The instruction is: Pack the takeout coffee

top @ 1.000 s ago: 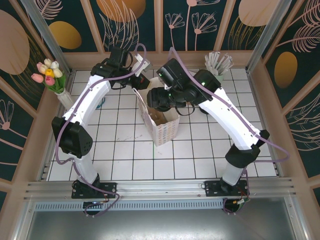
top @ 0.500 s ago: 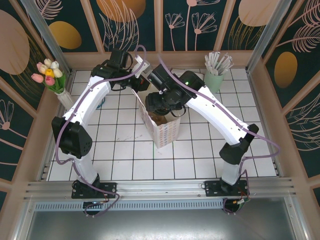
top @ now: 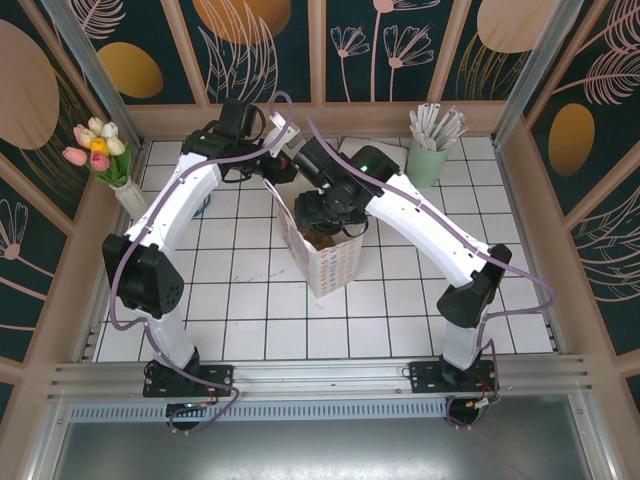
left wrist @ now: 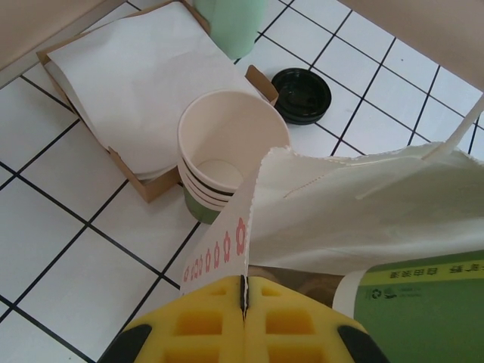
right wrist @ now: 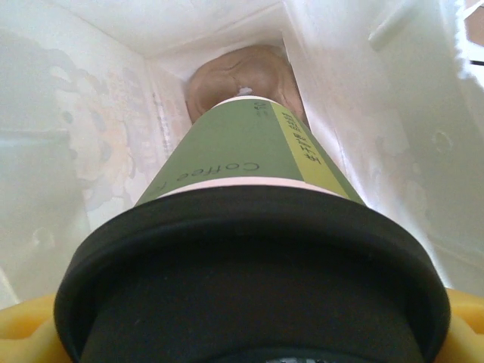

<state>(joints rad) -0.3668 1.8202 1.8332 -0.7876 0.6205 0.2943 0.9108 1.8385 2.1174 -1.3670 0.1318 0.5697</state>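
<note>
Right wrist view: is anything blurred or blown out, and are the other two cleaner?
Right wrist: the takeout coffee has a soft, dark lid close to the lens, while the paper bag walls look washed out. Left wrist: the stacked cups are sharp, the yellow pads slightly soft. Top external: even light, sharp.

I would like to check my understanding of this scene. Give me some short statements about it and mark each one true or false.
1. The left gripper pinches the edge of the paper bag. True.
2. The coffee cup stands on the tiles beside the bag. False: the right gripper holds it inside the bag.
3. A loose black lid lies on the tiles. True.
4. The stacked cups are filled with coffee. False: the top one is empty.
</note>
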